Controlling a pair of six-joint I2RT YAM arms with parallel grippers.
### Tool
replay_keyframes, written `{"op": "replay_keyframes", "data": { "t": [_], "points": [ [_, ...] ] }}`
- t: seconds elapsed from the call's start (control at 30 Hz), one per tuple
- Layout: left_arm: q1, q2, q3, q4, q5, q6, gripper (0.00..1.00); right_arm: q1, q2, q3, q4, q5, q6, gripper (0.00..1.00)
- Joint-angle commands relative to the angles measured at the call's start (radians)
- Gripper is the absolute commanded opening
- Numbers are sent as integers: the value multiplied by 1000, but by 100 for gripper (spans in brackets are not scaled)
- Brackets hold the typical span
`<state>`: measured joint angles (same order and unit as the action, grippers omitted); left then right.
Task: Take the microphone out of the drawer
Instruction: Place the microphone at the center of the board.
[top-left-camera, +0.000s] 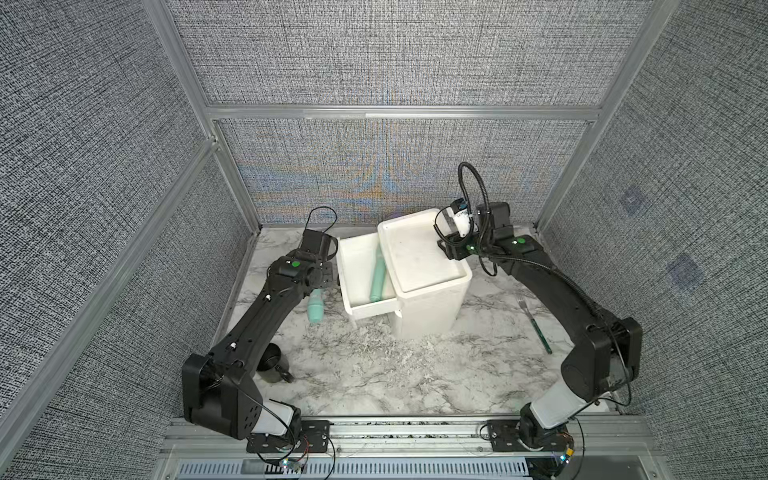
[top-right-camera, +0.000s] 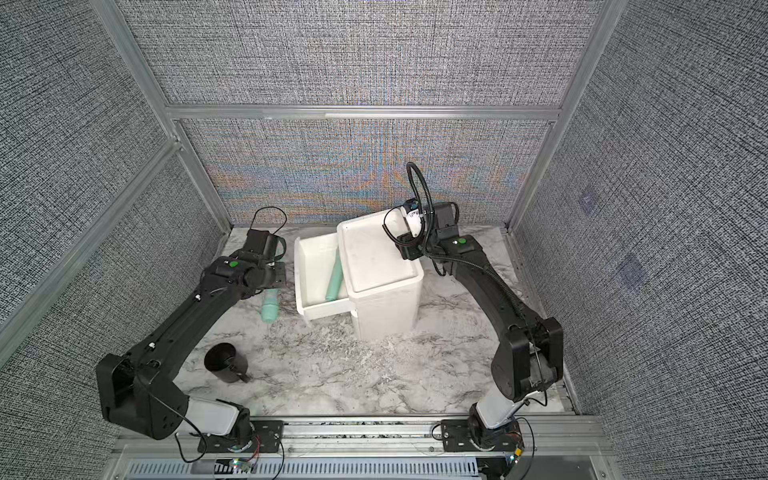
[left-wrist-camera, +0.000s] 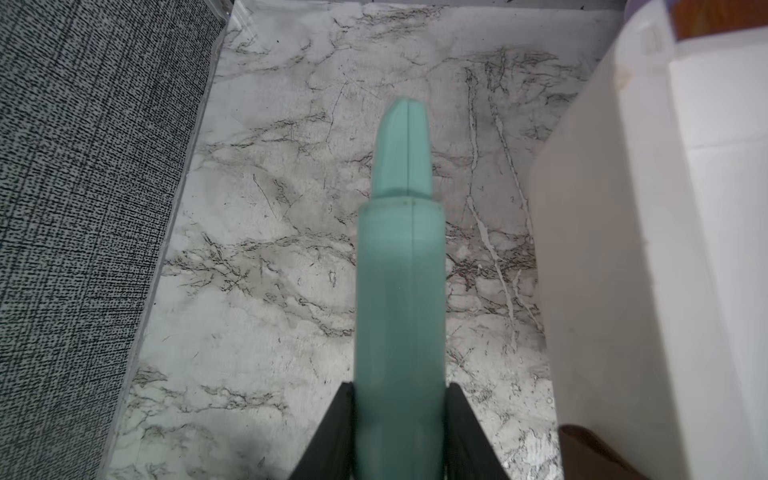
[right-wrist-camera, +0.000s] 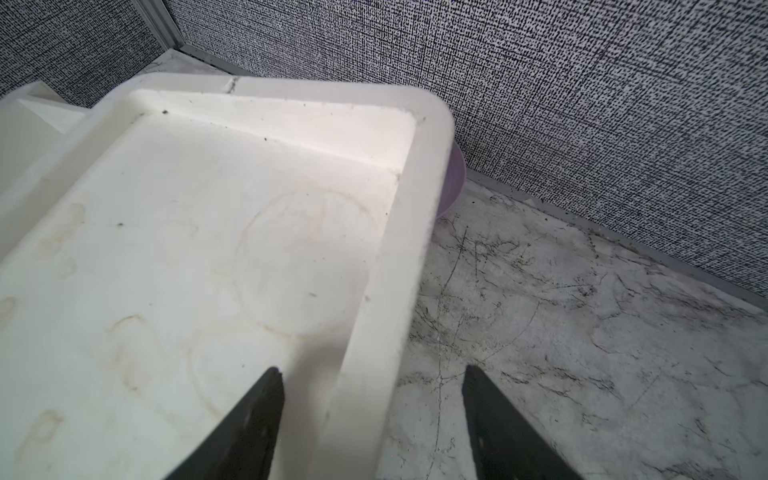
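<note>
Grey woven fabric walls (top-left-camera: 395, 54) in an aluminium frame (top-left-camera: 399, 112) close the scene on three sides. They stand round a white table (top-left-camera: 374, 386) with grey marble veining, scuffed in front of the cabinet.

The white cabinet (top-left-camera: 432, 307) stands right of centre in the top left view and about at the centre in the top right view. Its recessed top (right-wrist-camera: 208, 249) is stained with faint rings. Its drawer (top-left-camera: 374, 309) is pulled out toward the left of the frame.

The right fingers (right-wrist-camera: 257, 415) stand apart, one over the recessed top and one outside the rim. A gap shows on the outer side, and they grip nothing.

The left fingers (left-wrist-camera: 332, 432) are closed on the microphone (left-wrist-camera: 399, 291), one on each side of its thick end. It is outside the drawer, just left of it in a top view (top-left-camera: 315, 309), over bare table. It is matt teal plastic, a thick round body stepping down to a narrower tapered part with a slanted tip. A moulding seam runs along its length. I cannot tell whether its far end touches the table.

A black cup (top-right-camera: 224, 361) stands on the table at lower left. A long slim teal stick (top-left-camera: 378, 274) lies inside the drawer against the cabinet side. A fork (top-left-camera: 536, 324) with a green handle lies on the table right of the cabinet. A lilac object (right-wrist-camera: 453, 183) peeks from behind the cabinet
</note>
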<state>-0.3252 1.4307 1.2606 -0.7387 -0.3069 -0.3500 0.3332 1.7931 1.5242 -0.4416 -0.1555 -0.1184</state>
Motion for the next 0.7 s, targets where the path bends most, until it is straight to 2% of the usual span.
{"op": "replay_keyframes", "data": {
  "t": [0.0,0.27,0.67],
  "points": [
    [4,7,-33,102,-30,-21,0,2,10,-7,-76,2,-23,70],
    [12,83,-111,184,-33,-44,0,2,14,-4,-78,4,-25,70],
    [14,199,-126,258,2,-73,0,0,9,-2,-81,7,-27,70]
  ]
}}
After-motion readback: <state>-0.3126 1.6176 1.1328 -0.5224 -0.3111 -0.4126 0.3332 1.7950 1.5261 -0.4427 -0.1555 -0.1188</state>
